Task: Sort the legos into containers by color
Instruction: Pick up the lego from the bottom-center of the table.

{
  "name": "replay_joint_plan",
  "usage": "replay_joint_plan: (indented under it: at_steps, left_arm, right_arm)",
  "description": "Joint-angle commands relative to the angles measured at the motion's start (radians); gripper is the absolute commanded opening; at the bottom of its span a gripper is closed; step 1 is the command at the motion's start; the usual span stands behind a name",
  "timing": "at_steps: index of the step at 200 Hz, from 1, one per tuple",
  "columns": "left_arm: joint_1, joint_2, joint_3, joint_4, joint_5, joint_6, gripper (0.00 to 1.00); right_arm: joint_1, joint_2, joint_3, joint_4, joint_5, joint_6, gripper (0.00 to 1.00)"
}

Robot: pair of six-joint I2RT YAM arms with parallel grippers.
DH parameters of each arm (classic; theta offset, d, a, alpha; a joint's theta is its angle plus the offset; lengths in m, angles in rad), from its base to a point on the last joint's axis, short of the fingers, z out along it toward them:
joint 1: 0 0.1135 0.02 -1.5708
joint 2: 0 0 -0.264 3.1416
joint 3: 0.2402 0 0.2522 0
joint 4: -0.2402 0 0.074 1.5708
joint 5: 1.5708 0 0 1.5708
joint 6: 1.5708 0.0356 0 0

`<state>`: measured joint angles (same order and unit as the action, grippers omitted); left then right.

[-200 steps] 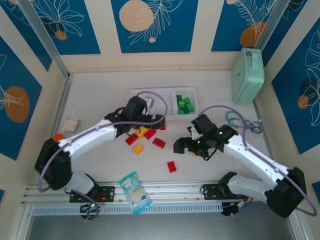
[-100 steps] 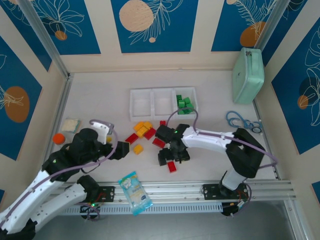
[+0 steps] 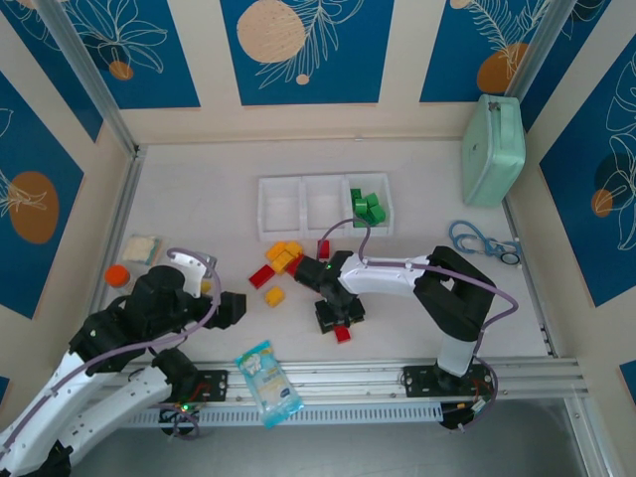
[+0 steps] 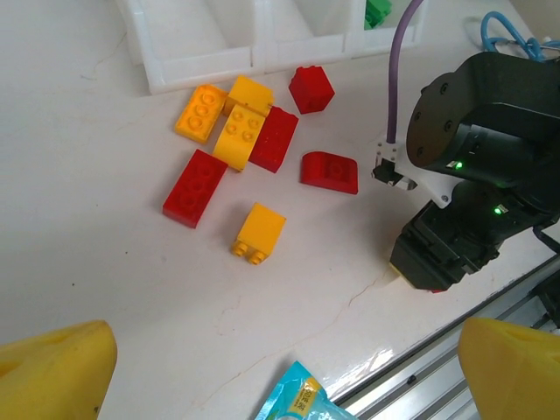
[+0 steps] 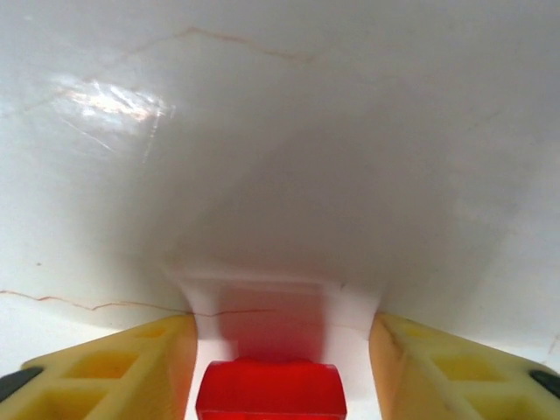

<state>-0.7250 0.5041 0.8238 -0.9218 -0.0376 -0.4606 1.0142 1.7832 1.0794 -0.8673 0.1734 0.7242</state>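
My right claw (image 5: 282,332) straddles a red lego (image 5: 271,391) on the table (image 5: 262,131) near its front edge, jaws part-shut, not clamped yet. Left claw (image 4: 280,363) released, empty. Lego probably light, rigid, slick; pinch flat sides squarely. Tray (image 3: 266,211) well apart.

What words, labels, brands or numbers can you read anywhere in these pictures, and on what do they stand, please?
No text can be read with confidence.
Packet: small print on its front label, too small in the top view and too blurred in the left wrist view to read.
Bricks, tray, case: no lettering visible.
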Motion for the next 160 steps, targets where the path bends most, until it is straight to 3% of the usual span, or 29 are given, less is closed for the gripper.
replay_joint_plan:
  at_steps: [1,35,54,109,138,160]
  left_arm:
    - [-0.003,0.017,0.027,-0.012,-0.001,0.035,0.99]
    - [-0.004,0.034,0.025,-0.004,0.001,0.05,0.99]
    - [-0.004,0.036,0.02,0.003,0.0,0.051,0.99]
    - [-0.004,0.03,0.014,0.009,0.012,0.05,0.99]
    - [-0.003,0.022,0.005,0.022,0.01,0.048,0.99]
    - [-0.003,0.027,-0.001,0.027,0.011,0.047,0.99]
  right_arm:
    - [0.01,-0.005,-0.027,0.004,-0.043,0.005,0.49]
    - [0.01,-0.026,-0.043,-0.006,-0.056,-0.002,0.38]
    - [-0.002,-0.042,-0.042,0.018,-0.117,-0.035,0.25]
    - [-0.122,-0.178,0.024,0.003,-0.158,-0.1,0.22]
    - [-0.25,-0.224,0.144,-0.013,-0.104,-0.164,0.2]
    - [-0.346,-0.216,0.25,0.077,-0.156,-0.24,0.2]
